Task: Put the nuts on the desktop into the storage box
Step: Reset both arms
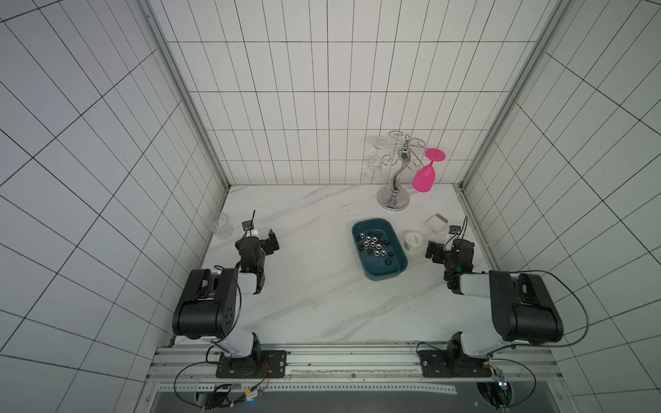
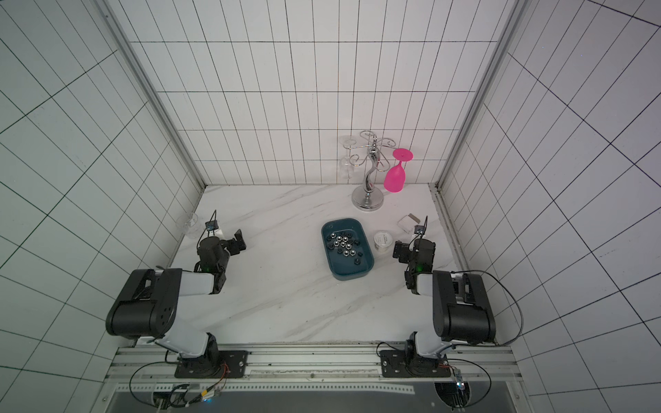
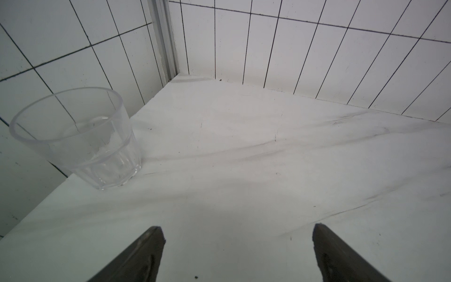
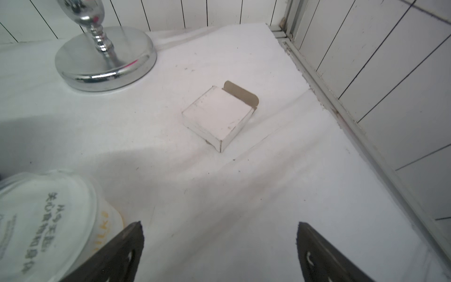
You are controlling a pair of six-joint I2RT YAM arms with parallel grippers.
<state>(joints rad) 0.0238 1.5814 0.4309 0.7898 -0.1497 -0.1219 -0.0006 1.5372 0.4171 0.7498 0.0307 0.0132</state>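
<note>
right tool (image 4: 219,224): jaws wide, empty
left tool (image 3: 236,227): jaws wide, empty
nuts (image 1: 373,245): in storage box (image 1: 386,275); likely light, hard, slick; pinch across flats

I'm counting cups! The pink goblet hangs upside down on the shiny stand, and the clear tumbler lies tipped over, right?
No: the clear plastic tumbler stands upright, as the left wrist view shows. The pink plastic goblet does hang upside down on the shiny metal stand.
</note>
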